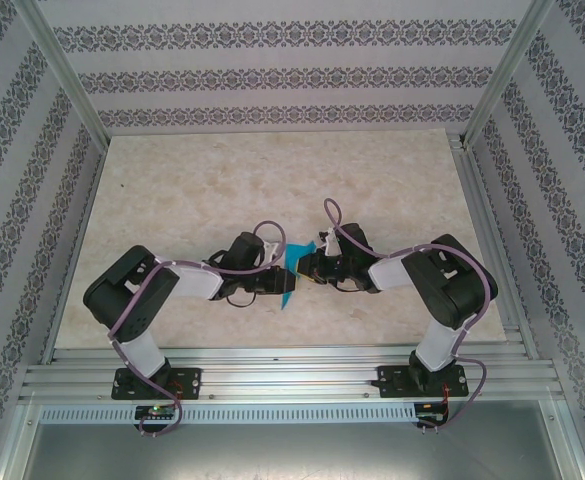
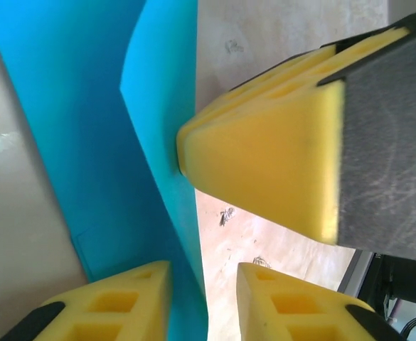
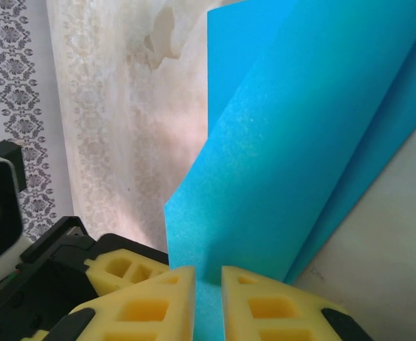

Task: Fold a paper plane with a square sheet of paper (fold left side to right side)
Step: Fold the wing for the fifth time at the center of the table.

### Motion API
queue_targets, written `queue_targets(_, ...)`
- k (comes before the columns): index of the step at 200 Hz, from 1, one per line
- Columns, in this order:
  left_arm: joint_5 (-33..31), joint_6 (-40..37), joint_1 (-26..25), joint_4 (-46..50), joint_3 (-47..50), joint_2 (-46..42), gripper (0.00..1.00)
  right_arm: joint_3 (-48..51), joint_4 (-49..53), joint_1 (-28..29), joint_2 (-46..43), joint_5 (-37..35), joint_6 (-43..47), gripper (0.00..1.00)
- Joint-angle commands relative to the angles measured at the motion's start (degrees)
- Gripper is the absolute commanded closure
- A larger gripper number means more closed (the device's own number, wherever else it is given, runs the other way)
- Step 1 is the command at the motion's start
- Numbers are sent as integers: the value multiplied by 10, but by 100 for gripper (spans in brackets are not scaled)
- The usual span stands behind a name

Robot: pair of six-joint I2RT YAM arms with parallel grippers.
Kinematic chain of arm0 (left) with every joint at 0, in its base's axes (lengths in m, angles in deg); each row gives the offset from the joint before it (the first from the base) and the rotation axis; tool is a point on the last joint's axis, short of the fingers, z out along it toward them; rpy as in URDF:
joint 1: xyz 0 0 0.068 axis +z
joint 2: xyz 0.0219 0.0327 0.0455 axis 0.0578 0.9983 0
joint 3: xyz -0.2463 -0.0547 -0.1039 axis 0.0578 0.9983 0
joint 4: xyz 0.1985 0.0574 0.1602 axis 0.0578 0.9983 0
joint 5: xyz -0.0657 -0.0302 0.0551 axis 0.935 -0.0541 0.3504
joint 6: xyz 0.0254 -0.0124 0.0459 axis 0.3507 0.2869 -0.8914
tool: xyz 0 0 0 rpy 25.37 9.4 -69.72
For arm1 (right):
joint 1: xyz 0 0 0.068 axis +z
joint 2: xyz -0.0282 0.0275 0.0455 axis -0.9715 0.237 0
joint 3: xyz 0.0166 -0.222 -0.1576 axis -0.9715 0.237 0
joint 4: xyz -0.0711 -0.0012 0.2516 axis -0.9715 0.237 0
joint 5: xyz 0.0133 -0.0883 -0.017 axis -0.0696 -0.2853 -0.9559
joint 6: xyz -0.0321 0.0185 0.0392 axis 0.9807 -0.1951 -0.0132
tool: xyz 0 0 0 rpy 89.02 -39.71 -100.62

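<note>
free: far table | blocked: ctr, left arm, right arm, paper btwn

Bright, even light fills the top external view; the table looks washed out, with soft shadows beside the sheet of paper. In the left wrist view the yellow fingertips below the sheet are blurred, and a white glare streak lies on the pale surface left of it. In the right wrist view the sheet's grain is crisp, its lower edge shadowed.
</note>
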State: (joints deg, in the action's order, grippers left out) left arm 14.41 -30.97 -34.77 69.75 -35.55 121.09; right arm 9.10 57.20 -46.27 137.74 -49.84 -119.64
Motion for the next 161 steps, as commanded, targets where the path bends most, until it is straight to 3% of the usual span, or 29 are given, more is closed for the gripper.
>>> queue_targets(1,-7,-25,18,36,5,-36,65,-13,-23,6,8,-7,-2,83)
queue_targets(59,5,-28,54,62,-15,-57,61,-16,-20,7,11,-7,-1,83)
queue_targets(161,14,-33,69,84,-111,36,61,-21,-16,8,14,-4,-3,83)
